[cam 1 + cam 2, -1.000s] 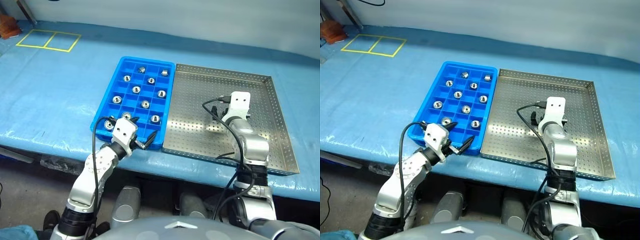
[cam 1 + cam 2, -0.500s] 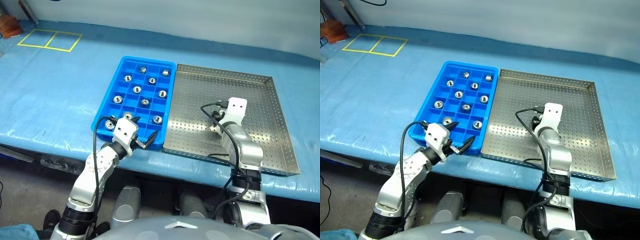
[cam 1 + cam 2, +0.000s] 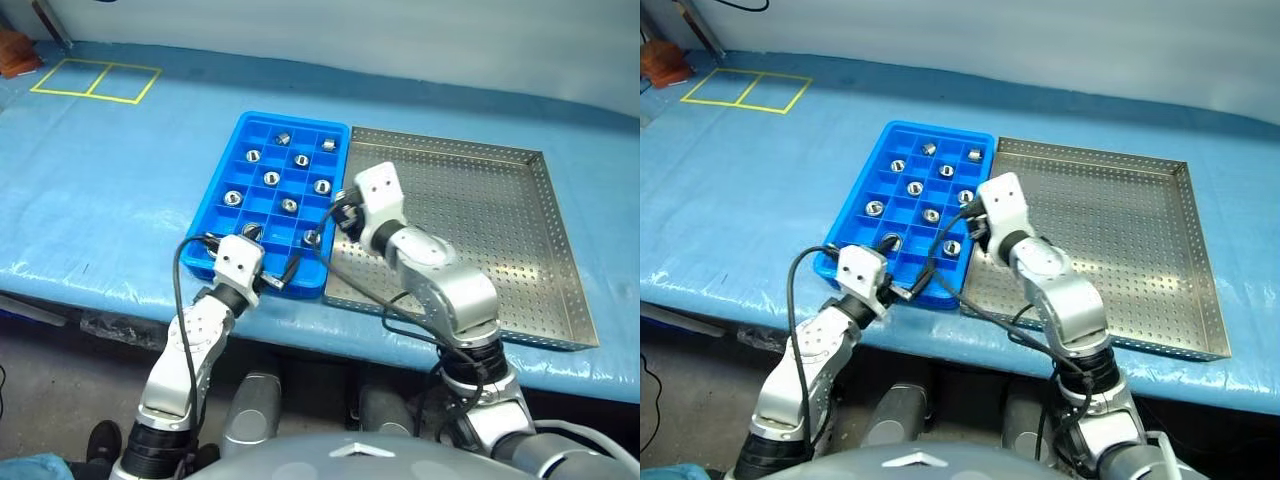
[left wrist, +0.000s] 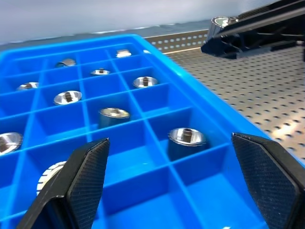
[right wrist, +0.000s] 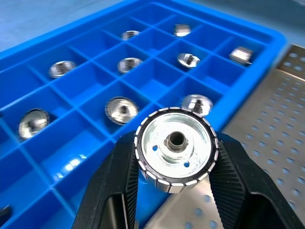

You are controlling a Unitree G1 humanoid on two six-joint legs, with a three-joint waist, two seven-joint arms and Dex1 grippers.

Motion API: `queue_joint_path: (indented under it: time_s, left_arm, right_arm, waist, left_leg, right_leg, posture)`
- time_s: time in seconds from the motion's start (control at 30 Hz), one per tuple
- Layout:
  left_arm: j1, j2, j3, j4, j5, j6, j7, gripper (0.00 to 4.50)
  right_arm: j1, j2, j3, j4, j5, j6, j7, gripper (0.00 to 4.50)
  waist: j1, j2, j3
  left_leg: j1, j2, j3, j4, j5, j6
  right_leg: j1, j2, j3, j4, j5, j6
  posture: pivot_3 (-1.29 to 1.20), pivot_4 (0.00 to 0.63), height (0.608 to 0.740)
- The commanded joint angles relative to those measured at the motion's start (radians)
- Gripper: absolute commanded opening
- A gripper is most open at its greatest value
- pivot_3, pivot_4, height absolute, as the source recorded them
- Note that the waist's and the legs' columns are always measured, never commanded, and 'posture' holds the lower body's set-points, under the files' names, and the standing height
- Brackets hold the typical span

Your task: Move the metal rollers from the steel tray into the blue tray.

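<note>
right fingers (image 5: 174, 191) pinch a metal roller (image 5: 175, 149) above the blue tray (image 3: 225, 165); left fingers (image 4: 167, 186) spread wide.

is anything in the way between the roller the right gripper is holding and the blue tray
Nothing visible blocks it. The right gripper holds the roller above the blue tray's right edge, with bare compartments open just below. The left gripper waits open at the tray's near rim, off to the side.

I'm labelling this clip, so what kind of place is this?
Probably a workshop or lab test bench: a table under a blue cover with yellow taped squares, plus a blue tray and steel tray for sorting metal rollers.
</note>
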Motion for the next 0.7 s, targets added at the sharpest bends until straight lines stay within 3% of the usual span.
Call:
queue_joint_path:
  time_s: [0.03, 0.3, 0.67, 0.7]
  left_arm:
    - [0.041, 0.006, 0.035, -0.07, -0.041, -0.042, -0.025, 4.5]
    - [0.2, 0.083, 0.106, -0.193, -0.108, -0.011, -0.084, 4.5]
    - [0.21, 0.071, 0.076, -0.224, -0.097, 0.01, -0.062, 4.5]
    - [0.203, 0.07, 0.072, -0.221, -0.097, 0.012, -0.062, 4.5]
  right_arm:
    - [-0.031, -0.023, 0.112, 0.009, -0.031, -0.123, 0.068, 1.71]
    - [-0.051, 0.011, 0.214, 0.144, -0.031, -0.18, 0.162, 1.71]
    - [-0.008, 0.012, 0.249, 0.152, -0.003, -0.095, 0.239, 1.71]
    - [-0.004, 0.015, 0.243, 0.15, 0.001, -0.089, 0.238, 2.06]
  waist:
    - [0.001, 0.0, 0.0]
    - [0.018, -0.002, 0.001]
    - [0.051, -0.003, 0.001]
    - [0.053, -0.003, 0.001]
  left_leg:
    - [0.0, 0.0, 0.0, 0.0, 0.0, 0.0]
    - [0.0, 0.001, 0.0, -0.002, -0.001, -0.001]
    - [0.0, 0.001, 0.001, -0.003, -0.002, -0.003]
    - [0.0, 0.001, 0.001, -0.003, -0.002, -0.003]
  right_leg:
    - [0.0, 0.0, 0.0, 0.0, 0.0, 0.0]
    - [-0.001, 0.0, 0.0, -0.001, -0.001, -0.001]
    - [-0.001, 0.0, -0.001, -0.002, -0.001, -0.001]
    - [-0.002, 0.0, -0.001, -0.002, -0.001, -0.001]
  posture:
    - [0.28, 0.15, 0.74]
    - [0.35, 0.15, 0.74]
    - [0.36, 0.15, 0.74]
    - [0.36, 0.15, 0.74]
